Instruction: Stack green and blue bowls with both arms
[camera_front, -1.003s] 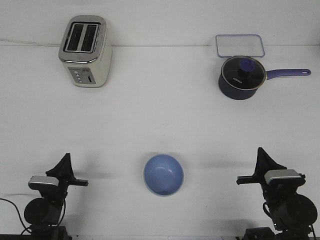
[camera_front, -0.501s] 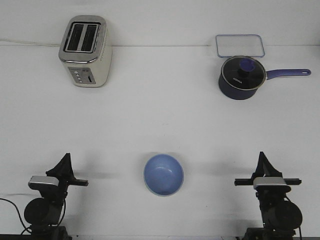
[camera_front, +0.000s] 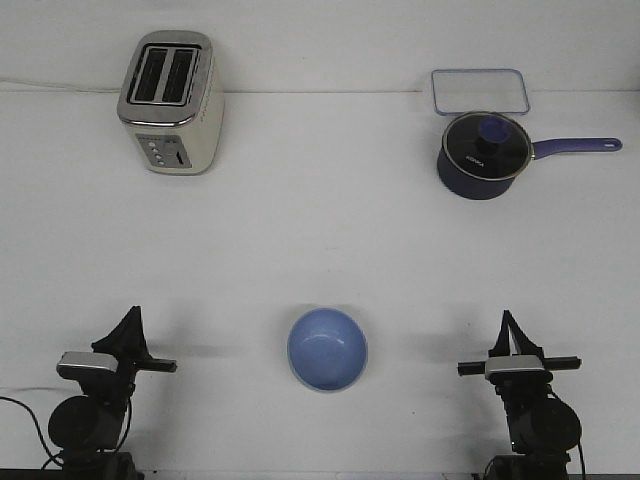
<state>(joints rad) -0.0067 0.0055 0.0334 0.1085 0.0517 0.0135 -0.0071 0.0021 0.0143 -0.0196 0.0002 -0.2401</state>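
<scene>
The light blue bowl (camera_front: 327, 348) sits upright on the white table (camera_front: 320, 230), near the front edge at the middle. A thin pale edge shows along its lower right rim. No separate green bowl is in view. My left gripper (camera_front: 131, 320) is at the front left, well apart from the bowl. Its fingers meet in a point and hold nothing. My right gripper (camera_front: 508, 325) is at the front right, also apart from the bowl. Its fingers are together and empty.
A cream and silver toaster (camera_front: 170, 102) stands at the back left. A dark navy lidded saucepan (camera_front: 482, 153) with its handle pointing right stands at the back right, and a clear rectangular container (camera_front: 480, 91) lies behind it.
My right arm has shifted left and settled lower, its wrist block turning to face forward. The left arm and the blue bowl have not moved.
</scene>
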